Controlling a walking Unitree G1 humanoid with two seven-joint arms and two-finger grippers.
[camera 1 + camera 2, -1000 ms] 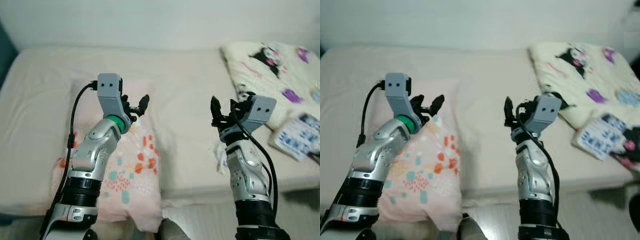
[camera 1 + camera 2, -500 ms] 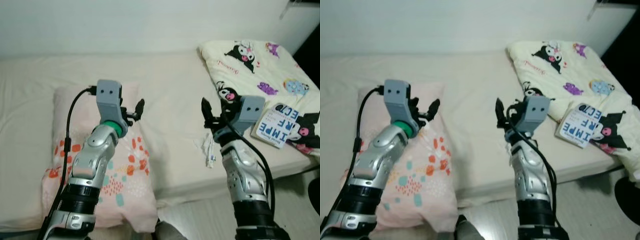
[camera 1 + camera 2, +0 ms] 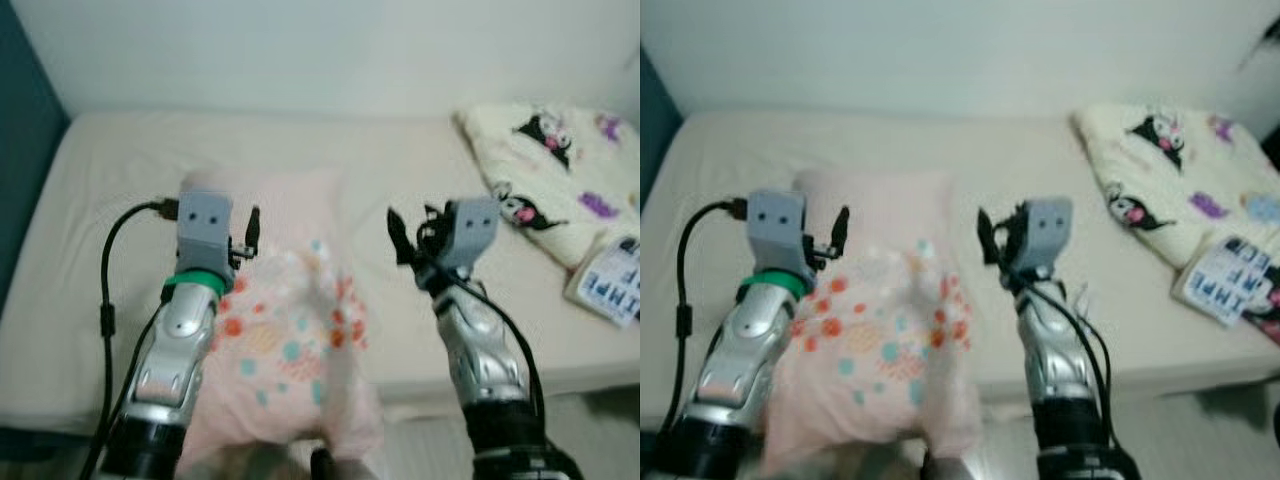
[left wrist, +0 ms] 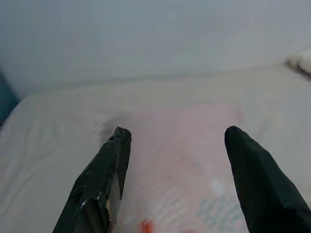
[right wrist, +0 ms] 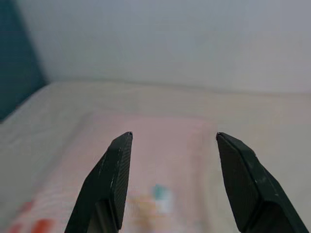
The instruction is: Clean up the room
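A pink pillow (image 3: 295, 340) with red and teal spots lies on the beige bed (image 3: 120, 220), its near end hanging over the front edge. My left gripper (image 3: 250, 228) is raised over the pillow's left part, open and empty. My right gripper (image 3: 405, 235) is held up to the right of the pillow, also open with nothing between its fingers. Both wrist views look along the fingers at the pillow (image 4: 180, 141) and the pillow (image 5: 160, 155) with the wall behind.
A cream blanket (image 3: 560, 170) with cartoon prints lies at the bed's right end. A white book with blue print (image 3: 1230, 280) rests beside it near the edge. A dark teal headboard (image 3: 25, 170) stands at the left. Pale floor (image 3: 600, 420) lies at the lower right.
The whole view has swung to the left: the pillow now sits central between my arms and the blanket and book have slid right. Both grippers stay raised and open.
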